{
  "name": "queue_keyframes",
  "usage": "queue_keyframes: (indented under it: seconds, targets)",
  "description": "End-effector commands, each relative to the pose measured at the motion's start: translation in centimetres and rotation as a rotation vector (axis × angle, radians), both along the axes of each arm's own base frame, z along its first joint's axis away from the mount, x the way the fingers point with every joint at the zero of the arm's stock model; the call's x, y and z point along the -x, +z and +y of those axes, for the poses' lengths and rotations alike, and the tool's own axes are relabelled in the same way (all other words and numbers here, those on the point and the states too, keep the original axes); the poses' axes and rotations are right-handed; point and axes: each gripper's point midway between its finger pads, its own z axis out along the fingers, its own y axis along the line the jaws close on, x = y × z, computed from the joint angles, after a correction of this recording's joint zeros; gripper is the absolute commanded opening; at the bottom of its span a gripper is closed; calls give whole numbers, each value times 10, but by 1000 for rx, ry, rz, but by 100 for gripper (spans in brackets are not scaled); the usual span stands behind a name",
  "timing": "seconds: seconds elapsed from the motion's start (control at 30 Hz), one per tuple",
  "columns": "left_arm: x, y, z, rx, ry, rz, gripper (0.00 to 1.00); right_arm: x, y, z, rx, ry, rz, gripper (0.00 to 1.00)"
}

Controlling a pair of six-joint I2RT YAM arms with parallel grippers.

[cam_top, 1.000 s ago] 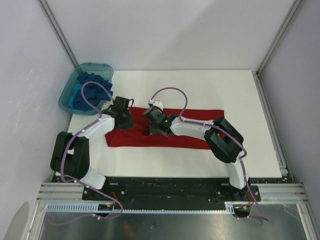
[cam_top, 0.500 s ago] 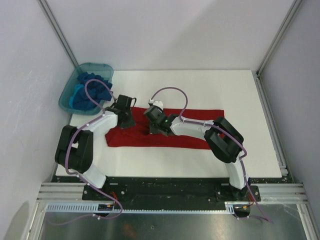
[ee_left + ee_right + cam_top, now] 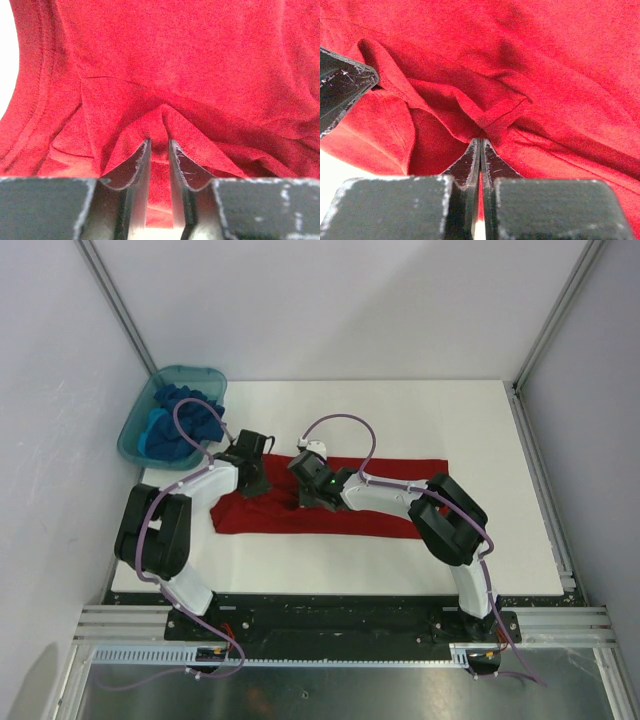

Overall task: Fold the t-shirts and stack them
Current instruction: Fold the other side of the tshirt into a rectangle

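Note:
The large red t-shirt (image 3: 385, 512) lies as a long folded band across the middle of the white table (image 3: 400, 420). My left gripper (image 3: 250, 482) sits on its left end, closing on a ridge of red cloth (image 3: 165, 65), which fills the left wrist view between the fingertips (image 3: 145, 150). My right gripper (image 3: 304, 498) is just right of it, near the shirt's middle, shut tight on a fold of the same red shirt (image 3: 545, 75). The royal blue and lighter blue t-shirts (image 3: 182, 420) lie crumpled in the tub.
The translucent teal plastic tub (image 3: 132, 432) stands at the table's far left corner. Grey walls and metal frame rails (image 3: 545, 470) border the table. The other gripper's black finger (image 3: 342, 85) shows at the left of the right wrist view.
The left arm's elbow has swung in and forward, and its gripper has shifted slightly right on the shirt's left end. The right arm and the shirt have barely moved.

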Motion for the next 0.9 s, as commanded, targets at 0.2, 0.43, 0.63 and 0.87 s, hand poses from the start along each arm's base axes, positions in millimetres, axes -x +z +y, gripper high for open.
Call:
queue_keyframes:
  seconds: [0.2,0.43,0.63,0.87]
  targets:
    - [-8,33,-1,13,4,-102,3,-7,9,3,-39,-20,-26,0]
    - [7,52,1,36,-3,-134,0,-10,11,0,-37,-35,-32,0]
    - [34,53,6,64,4,-120,0,-11,13,-1,-45,-49,-39,0]
    - [63,41,6,129,70,-92,0,-7,19,-1,-69,-46,-39,3]
